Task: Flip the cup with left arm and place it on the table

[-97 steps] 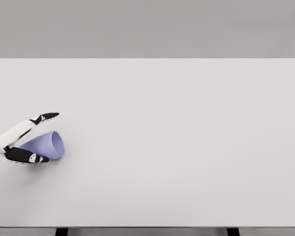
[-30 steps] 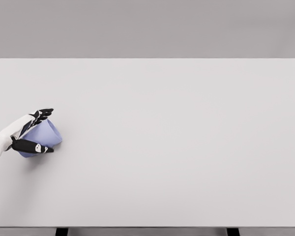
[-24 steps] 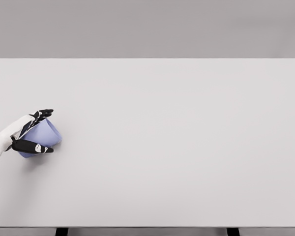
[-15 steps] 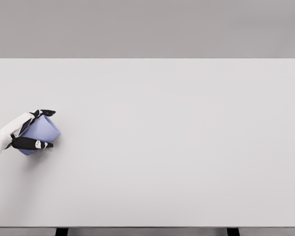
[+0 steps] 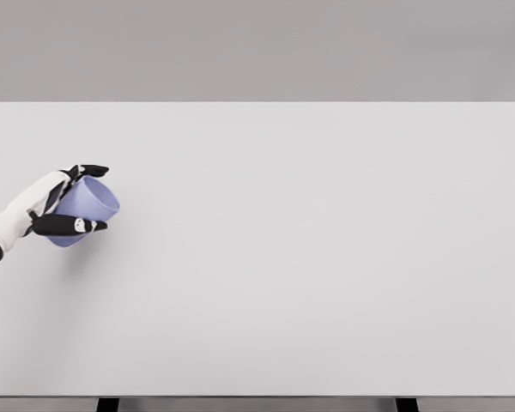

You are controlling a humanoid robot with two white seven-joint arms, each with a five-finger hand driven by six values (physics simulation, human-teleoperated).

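the left hand (image 5: 56,209) reaches in from the left edge over the pale grey surface (image 5: 309,249) and grips a lilac cup (image 5: 84,209). the cup is tilted, its open mouth facing right and a little upward. black fingers (image 5: 87,171) curl over its far side and the thumb lies across its near side. a faint shadow lies on the surface beneath it.

Single head camera looks down across table (image 5: 309,257).

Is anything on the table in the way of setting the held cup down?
Nothing visible does. The left hand grips the tilted purple cup, and the white table around and below it shows no other object.
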